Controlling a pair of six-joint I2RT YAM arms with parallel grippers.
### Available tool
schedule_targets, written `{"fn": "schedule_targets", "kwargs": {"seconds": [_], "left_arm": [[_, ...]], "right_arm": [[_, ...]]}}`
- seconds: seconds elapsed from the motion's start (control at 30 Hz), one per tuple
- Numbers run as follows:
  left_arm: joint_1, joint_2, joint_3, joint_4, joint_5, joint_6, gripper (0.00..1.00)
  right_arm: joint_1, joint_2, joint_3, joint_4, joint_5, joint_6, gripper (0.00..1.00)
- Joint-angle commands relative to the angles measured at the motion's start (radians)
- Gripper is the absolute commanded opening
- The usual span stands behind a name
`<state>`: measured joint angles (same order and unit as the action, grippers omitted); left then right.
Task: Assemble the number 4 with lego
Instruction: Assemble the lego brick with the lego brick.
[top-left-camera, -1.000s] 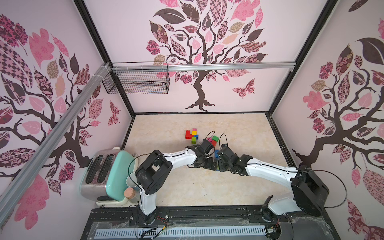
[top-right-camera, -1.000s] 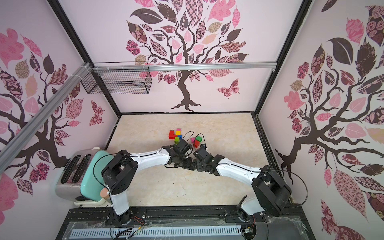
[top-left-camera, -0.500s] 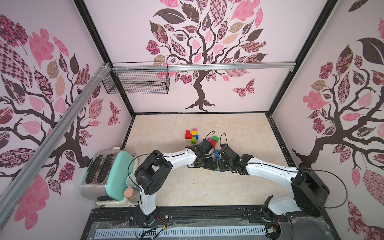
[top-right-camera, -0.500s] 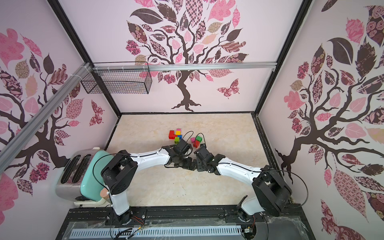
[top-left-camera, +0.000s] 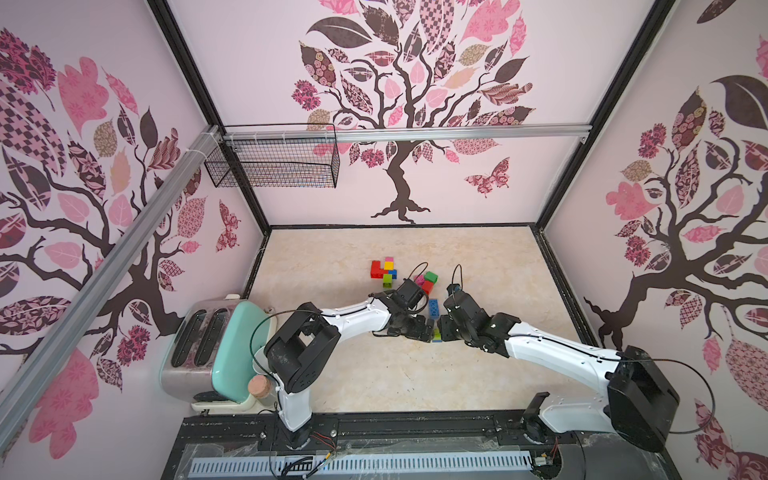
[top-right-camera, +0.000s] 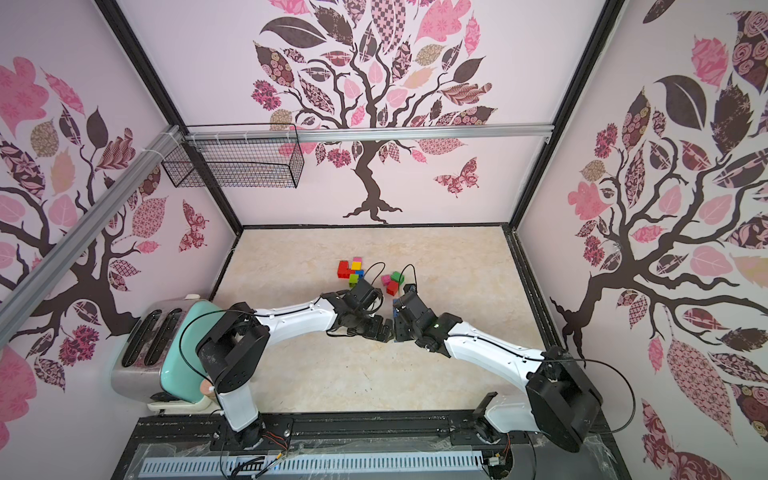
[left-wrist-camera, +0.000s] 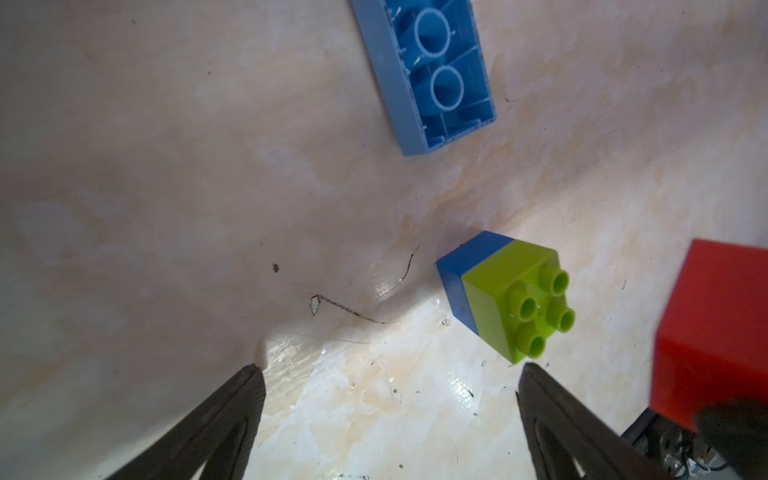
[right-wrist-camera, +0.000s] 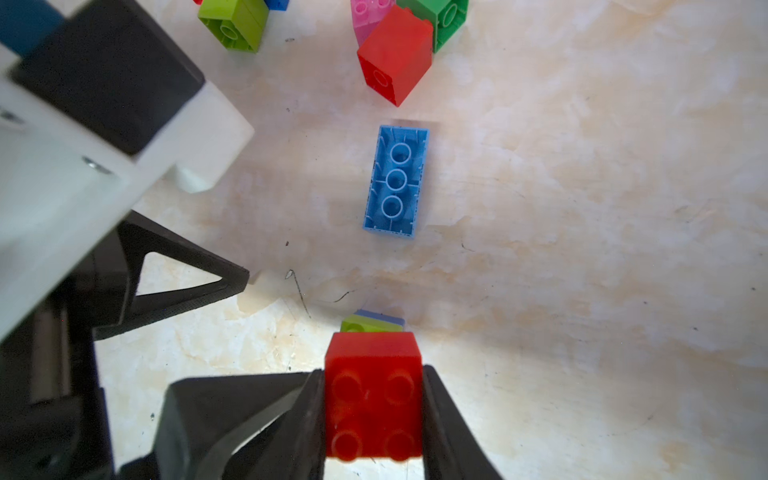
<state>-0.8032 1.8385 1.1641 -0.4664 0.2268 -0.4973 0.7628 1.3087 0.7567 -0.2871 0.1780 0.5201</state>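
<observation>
Widest of all, the table (top-left-camera: 374, 382): glossy beige marbled surface, smooth, crossed by fine dark scratches. Well apart from the long blue brick (top-left-camera: 433, 308), off toward the robot's left, a boxy two-slot toaster (top-left-camera: 199, 345) in brushed metal with a rounded mint-green shell. On the robot's side of that brick, the left gripper (left-wrist-camera: 386, 374), tapered matte black fingers spread wide with nothing between them, poised above bare table. Facing it, the right gripper (right-wrist-camera: 372, 372), black fingers clamped on the flat sides of a square red brick (right-wrist-camera: 372, 399), four round studs turned toward the wrist camera. Long blue brick itself rectangular, lying hollow side up, three round tubes showing inside thin ribbed walls. Between it and the held red brick, a small two-layer stack (left-wrist-camera: 505, 295): lime square with four hollow studs pressed onto a blue square. Just past the long blue brick toward the back wall, a loose trio (top-left-camera: 428, 280) of green, pink and red cubes touching one another. Farther that way and to the robot's left, a joined cluster (top-left-camera: 383, 270) of red, yellow, pink, lime and blue blocks, shiny and sharp-edged.
</observation>
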Motion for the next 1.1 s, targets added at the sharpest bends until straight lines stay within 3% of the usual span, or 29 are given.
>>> {"fn": "schedule_targets", "kwargs": {"seconds": [0.0,0.2,0.53,0.7,1.07], "left_arm": [[0.002,0.020,0.017,-0.010,0.000,0.000,0.98],[0.002,0.030,0.018,-0.014,-0.002,-0.001,0.98],[0.004,0.053,0.025,-0.022,0.009,0.001,0.98],[0.004,0.060,0.025,-0.020,0.014,0.002,0.98],[0.007,0.048,0.016,-0.013,0.007,-0.002,0.98]], "right_arm": [[0.003,0.029,-0.010,-0.002,-0.014,0.012,0.00],[0.002,0.099,0.007,-0.056,-0.071,0.028,0.00],[0.001,0.138,0.012,-0.121,0.011,0.052,0.00],[0.003,0.197,0.021,-0.119,-0.046,0.024,0.00],[0.009,0.284,0.025,-0.250,0.074,0.031,0.00]]}}
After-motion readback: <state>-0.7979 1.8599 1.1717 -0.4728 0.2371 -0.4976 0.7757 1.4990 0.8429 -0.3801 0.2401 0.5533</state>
